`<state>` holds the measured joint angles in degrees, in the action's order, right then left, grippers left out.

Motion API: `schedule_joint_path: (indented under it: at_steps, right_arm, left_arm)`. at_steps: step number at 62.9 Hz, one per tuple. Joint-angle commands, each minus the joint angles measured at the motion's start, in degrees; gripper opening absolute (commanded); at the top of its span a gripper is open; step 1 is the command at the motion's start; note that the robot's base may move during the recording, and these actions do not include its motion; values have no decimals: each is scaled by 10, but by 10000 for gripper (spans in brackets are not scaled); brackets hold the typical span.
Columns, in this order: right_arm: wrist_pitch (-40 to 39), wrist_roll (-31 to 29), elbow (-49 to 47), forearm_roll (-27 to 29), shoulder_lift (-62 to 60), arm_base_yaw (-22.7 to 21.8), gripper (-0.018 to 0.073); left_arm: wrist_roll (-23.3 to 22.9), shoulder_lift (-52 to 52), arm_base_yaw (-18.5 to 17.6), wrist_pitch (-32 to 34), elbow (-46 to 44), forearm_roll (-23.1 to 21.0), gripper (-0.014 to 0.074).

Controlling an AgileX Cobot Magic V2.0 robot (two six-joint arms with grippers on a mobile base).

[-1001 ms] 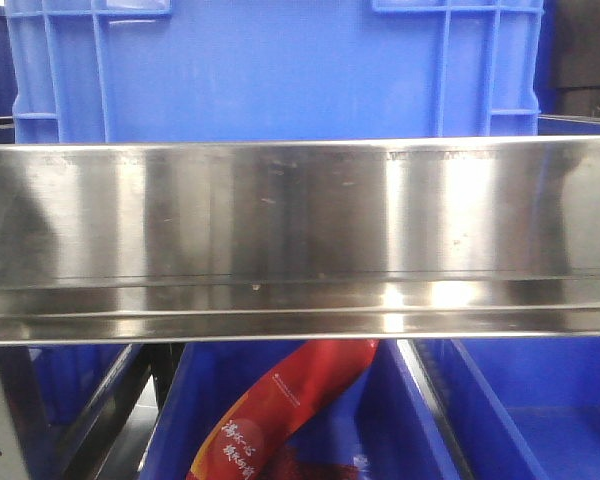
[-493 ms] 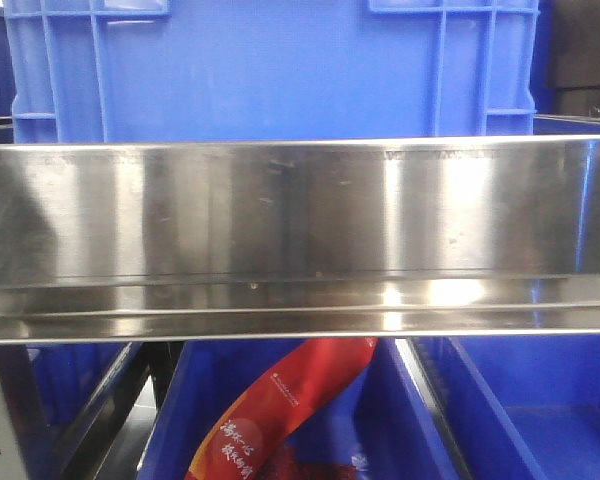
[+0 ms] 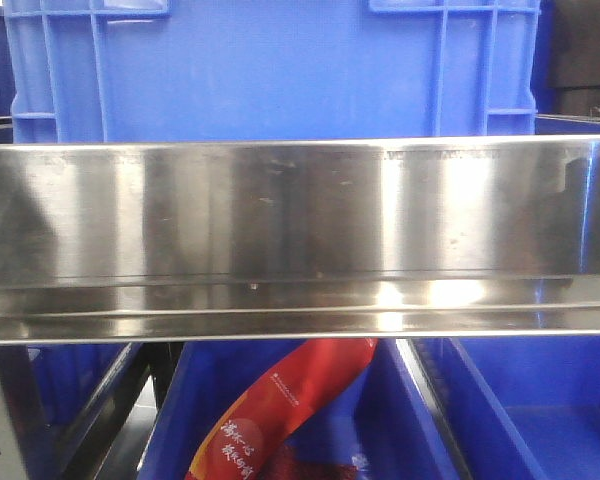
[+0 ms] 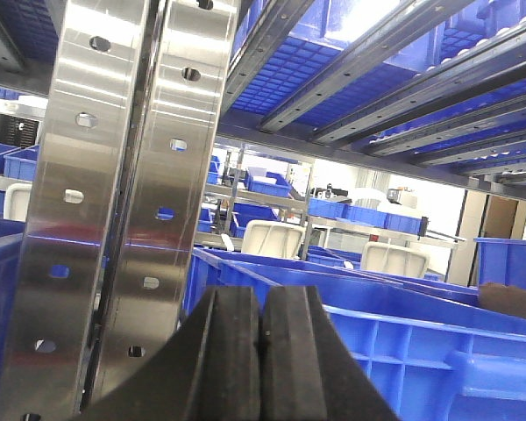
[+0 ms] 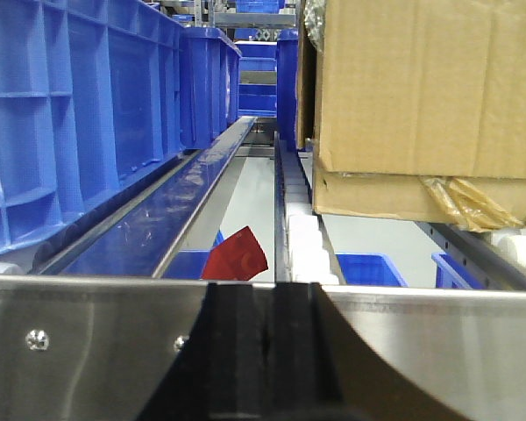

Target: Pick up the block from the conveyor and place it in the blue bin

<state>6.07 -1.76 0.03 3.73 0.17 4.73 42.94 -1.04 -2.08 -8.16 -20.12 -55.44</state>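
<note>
No block and no grey belt shows in any view; the task's visible thing is the blue bin (image 3: 270, 70), which stands on the shelf behind a polished steel rail (image 3: 300, 240) in the front view; below the rail a red packet (image 3: 280, 410) with white print lies in a lower blue bin (image 3: 170, 420). The left gripper (image 4: 263, 333) has its black fingers pressed together with nothing between them, beside a perforated steel upright (image 4: 114, 202). The right gripper (image 5: 267, 338) is likewise closed and empty, set against a steel bar (image 5: 88, 342); beyond it a cardboard box (image 5: 421, 88) rests on white rollers (image 5: 302, 237).
</note>
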Motion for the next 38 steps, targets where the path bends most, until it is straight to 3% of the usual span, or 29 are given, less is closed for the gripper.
schedule_joint_path:
  at_steps: [1, 38]
  right_arm:
    - [-15, -2, 0, -6, -2, -4, -162]
    - [-15, -2, 0, -6, -2, -4, -162]
  left_arm:
    - [-2, 2, 2, 6, 0, -3, -111]
    - [-2, 2, 2, 6, 0, -2, -111]
